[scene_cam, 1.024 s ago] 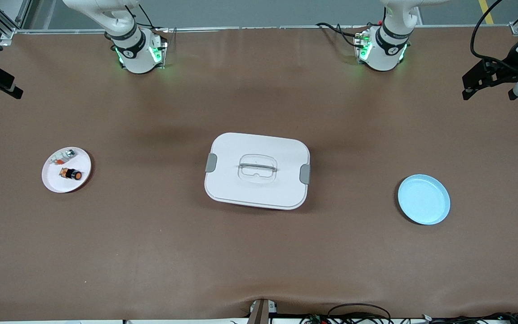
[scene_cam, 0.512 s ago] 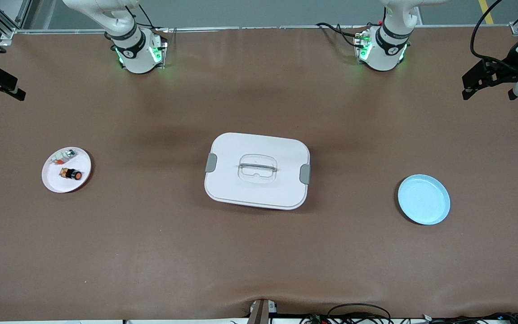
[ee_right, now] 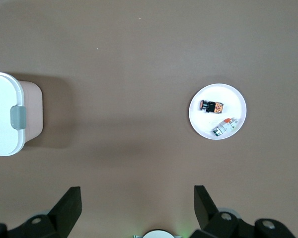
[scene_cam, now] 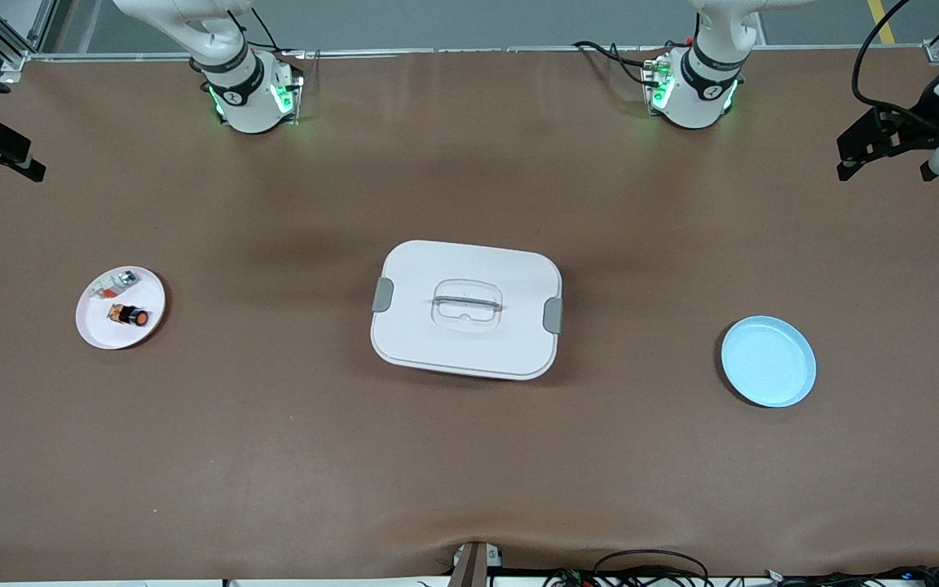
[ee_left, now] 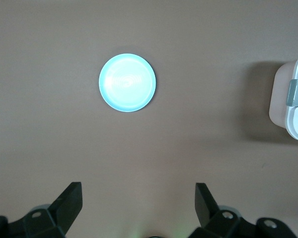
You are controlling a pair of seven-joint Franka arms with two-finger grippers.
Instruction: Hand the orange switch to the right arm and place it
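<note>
Currently, both arms are waiting high above the worktop, and neither gripper is holding anything.

The right gripper (ee_right: 134,206) is hovering over the bare worktop at the right arm's end, up near the edge where the bases are standing. Its two black fingers (ee_right: 69,203) are standing spread to full width, with nothing between them.

The left gripper (ee_left: 138,203) is hovering over the bare worktop at the left arm's end, likewise toward the base edge. Its fingers (ee_left: 69,201) are standing equally wide apart and are gripping nothing.

The orange switch (scene_cam: 129,315) is lying on its side on the white plate (scene_cam: 96,329), which is sitting near the worktop edge at the right arm's end. The switch is occupying the part of the plate nearer to the front camera, with its orange cap pointing toward the middle of the worktop. A small white-and-silver part (scene_cam: 115,283) is lying on the same plate, just beside the switch and farther from the front camera.

A white lidded box (scene_cam: 467,308) with grey side latches is sitting at the centre of the worktop. A pale blue plate (scene_cam: 768,361) is sitting toward the left arm's end, well apart from the box, and is carrying nothing.
</note>
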